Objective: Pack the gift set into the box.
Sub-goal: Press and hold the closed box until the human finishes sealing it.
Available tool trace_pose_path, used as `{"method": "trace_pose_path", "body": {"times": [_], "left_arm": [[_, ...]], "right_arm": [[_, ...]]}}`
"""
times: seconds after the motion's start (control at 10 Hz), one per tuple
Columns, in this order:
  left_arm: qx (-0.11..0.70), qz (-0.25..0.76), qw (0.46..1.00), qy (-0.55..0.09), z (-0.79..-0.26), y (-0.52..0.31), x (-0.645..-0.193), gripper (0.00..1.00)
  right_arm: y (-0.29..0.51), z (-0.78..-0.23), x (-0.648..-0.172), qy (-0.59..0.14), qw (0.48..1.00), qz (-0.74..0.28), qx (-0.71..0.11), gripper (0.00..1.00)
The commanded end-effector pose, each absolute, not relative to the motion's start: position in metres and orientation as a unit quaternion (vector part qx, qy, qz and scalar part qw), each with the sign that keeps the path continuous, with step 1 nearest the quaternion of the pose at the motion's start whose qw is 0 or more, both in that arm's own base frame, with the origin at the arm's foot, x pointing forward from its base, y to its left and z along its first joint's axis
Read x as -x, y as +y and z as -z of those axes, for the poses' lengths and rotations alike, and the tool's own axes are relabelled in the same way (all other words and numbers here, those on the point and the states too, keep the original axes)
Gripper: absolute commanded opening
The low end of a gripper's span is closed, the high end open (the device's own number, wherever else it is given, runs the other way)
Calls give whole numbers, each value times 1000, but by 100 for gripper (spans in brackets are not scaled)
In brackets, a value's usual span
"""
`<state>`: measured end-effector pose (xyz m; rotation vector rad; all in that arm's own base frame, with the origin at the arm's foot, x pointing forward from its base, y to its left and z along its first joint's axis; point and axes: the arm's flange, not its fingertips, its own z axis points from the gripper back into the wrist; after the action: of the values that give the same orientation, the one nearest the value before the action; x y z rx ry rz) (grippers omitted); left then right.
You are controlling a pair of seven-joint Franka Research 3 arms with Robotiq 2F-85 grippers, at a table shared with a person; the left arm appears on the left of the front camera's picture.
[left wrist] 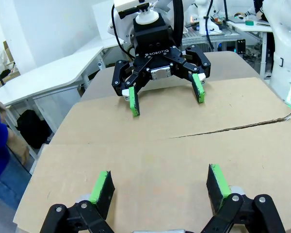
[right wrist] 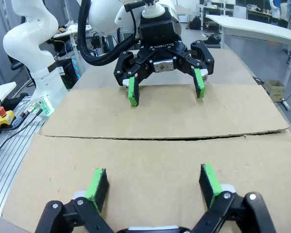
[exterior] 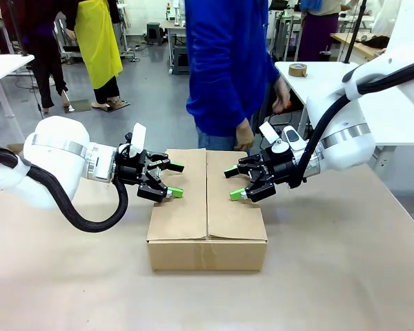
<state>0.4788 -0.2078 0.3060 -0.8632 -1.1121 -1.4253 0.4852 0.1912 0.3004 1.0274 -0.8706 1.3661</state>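
The left gripper (exterior: 172, 179) hangs with its jaws spread wide and nothing between them, its green pads (exterior: 176, 193) over the left flap of the box (exterior: 207, 207). The right gripper (exterior: 233, 183) faces it from the other side, equally spread and empty, over the right flap. The two point at each other across the centre seam.

The box sits in the middle of the table (exterior: 345, 276), its top flaps folded down flat and meeting along a line that runs away from the robot.

From the front it is hard to judge how high the fingers stand above the cardboard. In the left wrist view the arm's own fingers (left wrist: 218, 182) rise from the bottom edge close over the near flap, while the opposite gripper (left wrist: 166, 94) hovers past the seam (left wrist: 223, 130), its pad tips very near the far flap; touching or not, I cannot tell. The right wrist view mirrors this, with the left gripper (right wrist: 165, 91) beyond a slightly gaping seam (right wrist: 184, 139).

A person in a blue top (exterior: 228, 62) stands at the far side, one hand (exterior: 245, 136) hanging just behind the box. A roll of tape (exterior: 297, 69) lies on a white table behind.
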Motion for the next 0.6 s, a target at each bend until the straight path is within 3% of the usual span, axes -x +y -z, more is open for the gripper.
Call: {"method": "trace_pose_path", "body": {"times": [0.0, 0.5], "left_arm": [[362, 604, 532, -471, -306, -208, -477, 100], [362, 604, 532, -471, -306, -208, -477, 100]], "right_arm": [[190, -299, -485, -376, 569, -586, -437, 100], [190, -299, -485, -376, 569, -586, -437, 100]]}}
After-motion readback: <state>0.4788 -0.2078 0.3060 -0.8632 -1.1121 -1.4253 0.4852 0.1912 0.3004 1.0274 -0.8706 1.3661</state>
